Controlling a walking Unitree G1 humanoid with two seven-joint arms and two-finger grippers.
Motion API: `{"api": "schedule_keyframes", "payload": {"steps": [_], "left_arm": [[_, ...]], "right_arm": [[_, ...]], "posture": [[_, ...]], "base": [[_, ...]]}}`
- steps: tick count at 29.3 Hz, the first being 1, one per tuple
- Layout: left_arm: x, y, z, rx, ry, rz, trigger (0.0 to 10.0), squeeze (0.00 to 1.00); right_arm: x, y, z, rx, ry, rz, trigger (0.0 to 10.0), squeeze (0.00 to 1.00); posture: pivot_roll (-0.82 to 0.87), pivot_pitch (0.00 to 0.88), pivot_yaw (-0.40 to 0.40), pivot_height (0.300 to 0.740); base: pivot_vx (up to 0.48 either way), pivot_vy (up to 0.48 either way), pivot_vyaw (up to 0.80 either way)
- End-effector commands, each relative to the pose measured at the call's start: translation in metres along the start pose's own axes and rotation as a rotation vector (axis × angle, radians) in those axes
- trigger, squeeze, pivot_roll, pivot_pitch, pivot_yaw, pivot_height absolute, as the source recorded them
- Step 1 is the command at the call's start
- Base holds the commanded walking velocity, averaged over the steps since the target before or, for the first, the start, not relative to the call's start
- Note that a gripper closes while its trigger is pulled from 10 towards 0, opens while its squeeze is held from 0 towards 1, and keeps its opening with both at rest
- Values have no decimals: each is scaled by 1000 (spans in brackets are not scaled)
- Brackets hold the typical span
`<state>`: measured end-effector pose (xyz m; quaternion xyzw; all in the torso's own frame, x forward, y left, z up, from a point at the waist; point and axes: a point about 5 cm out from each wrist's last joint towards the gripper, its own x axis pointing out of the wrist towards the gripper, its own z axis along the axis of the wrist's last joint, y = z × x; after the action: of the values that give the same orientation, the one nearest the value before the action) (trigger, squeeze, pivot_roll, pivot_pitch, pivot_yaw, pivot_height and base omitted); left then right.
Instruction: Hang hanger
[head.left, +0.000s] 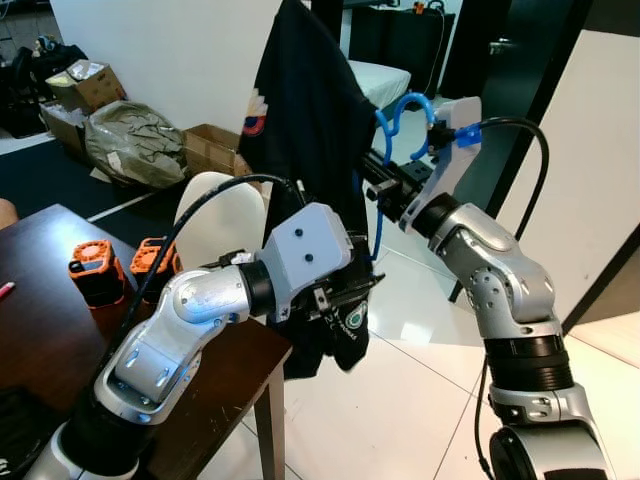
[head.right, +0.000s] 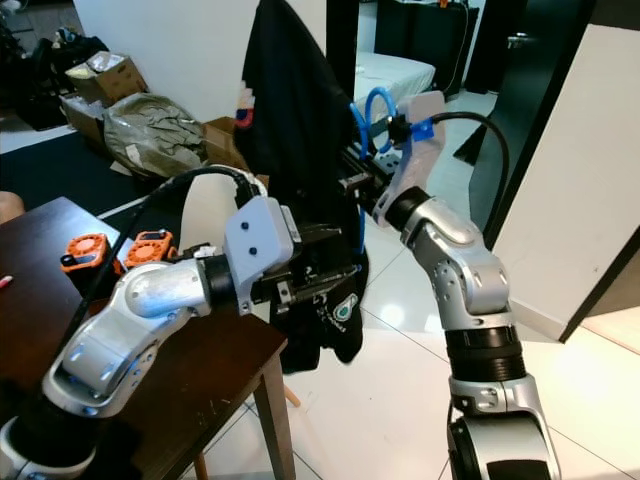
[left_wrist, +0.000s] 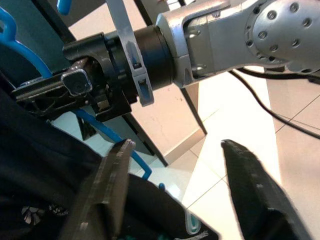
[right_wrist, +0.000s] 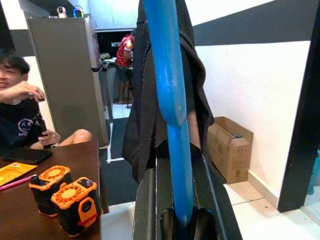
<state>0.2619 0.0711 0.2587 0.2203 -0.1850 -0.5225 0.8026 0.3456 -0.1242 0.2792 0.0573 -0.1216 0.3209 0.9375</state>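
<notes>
We have the right gripper raised at chest height, fingers pinching the blue hanger low on its stem; in the right wrist view the stem runs straight up between the two black fingers. The hanger's hook curls above the gripper, free in the air, touching nothing we can see. A black shirt drapes from the hanger and hangs down past the desk edge, printed logo near the hem. Our left gripper sits lower, at the shirt's bottom half, fingers spread; one finger lies against the black fabric, the other is clear over the white floor tiles. Two orange-and-black battery packs stand side by side on the dark desk, well apart from both grippers. A white chair stands behind the desk, cardboard boxes along the wall. A person sits at the desk's far side; another stands farther back.
</notes>
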Motion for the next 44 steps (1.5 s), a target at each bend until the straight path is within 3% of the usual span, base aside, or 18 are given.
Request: {"api": "schedule_keyframes", "payload": {"steps": [1,2,4,6,7,8,9,11,17,18,20,22,25,32,36,40,42,44], "left_arm": [[-8,8,7,15,-10,11,10000,1000],[-8,8,7,15,-10,11,10000,1000],[-41,67,27,102,-64,240,10000,1000],[-41,67,27,102,-64,240,10000,1000],[-57,89,39,145,-91,320,10000,1000],[-57,89,39,145,-91,320,10000,1000],[-68,105,50,178,-114,357,10000,0],[-78,120,66,244,-114,355,10000,0],[-81,131,78,303,-83,309,10000,0],[-80,133,83,309,-76,260,10000,0],[-76,122,80,281,-16,24,10000,0],[-76,122,80,281,-16,24,10000,0],[-73,117,66,287,100,-174,10000,0],[-62,121,56,379,272,-340,10000,0],[-54,121,54,415,328,-428,10000,0],[-52,120,53,412,341,-466,10000,0],[-53,111,47,369,384,-586,10000,0],[-54,109,45,352,399,-628,10000,0]], "right_arm": [[-2,-1,14,-21,-68,15,10000,0],[-2,-1,14,-21,-68,15,10000,0],[-19,-10,12,-111,-33,118,10000,0],[-19,-10,12,-111,-33,118,10000,0],[-28,-13,11,-145,-11,177,10000,0],[-28,-13,11,-145,-11,177,10000,0],[-37,-15,9,-172,7,227,10000,0],[-49,-17,7,-178,20,290,10000,0],[-60,-17,5,-204,53,351,10000,0],[-64,-17,4,-220,72,377,10000,0],[-66,-13,6,-251,93,431,10000,0],[-66,-13,6,-251,93,431,10000,0],[-65,-3,5,-291,120,523,10000,0],[-62,24,-1,-305,148,704,10000,0],[-62,30,-8,-319,184,754,10000,0],[-62,31,-10,-324,195,767,10000,0],[-62,32,-11,-329,200,778,10000,0],[-62,32,-11,-332,201,781,10000,0]], "posture": [[-5,0,-48,740],[-5,0,-48,740],[10,0,-53,740],[10,0,-53,740],[9,0,-50,740],[9,0,-50,740],[10,0,-46,740],[15,0,-42,740],[32,0,-30,740],[32,0,-30,740],[35,0,-24,740],[35,0,-24,740],[44,0,-16,740],[51,0,-13,740],[52,0,-9,740],[52,0,-3,740],[52,0,1,740],[53,0,4,740]], "base": [[0,0,0],[0,0,0],[0,0,0],[0,0,0],[0,0,0],[0,0,0],[0,0,0],[0,0,0],[0,0,0],[0,0,0],[0,0,0],[0,0,0],[0,0,0],[0,0,0],[0,0,0],[0,0,0],[0,0,0],[0,0,0]]}}
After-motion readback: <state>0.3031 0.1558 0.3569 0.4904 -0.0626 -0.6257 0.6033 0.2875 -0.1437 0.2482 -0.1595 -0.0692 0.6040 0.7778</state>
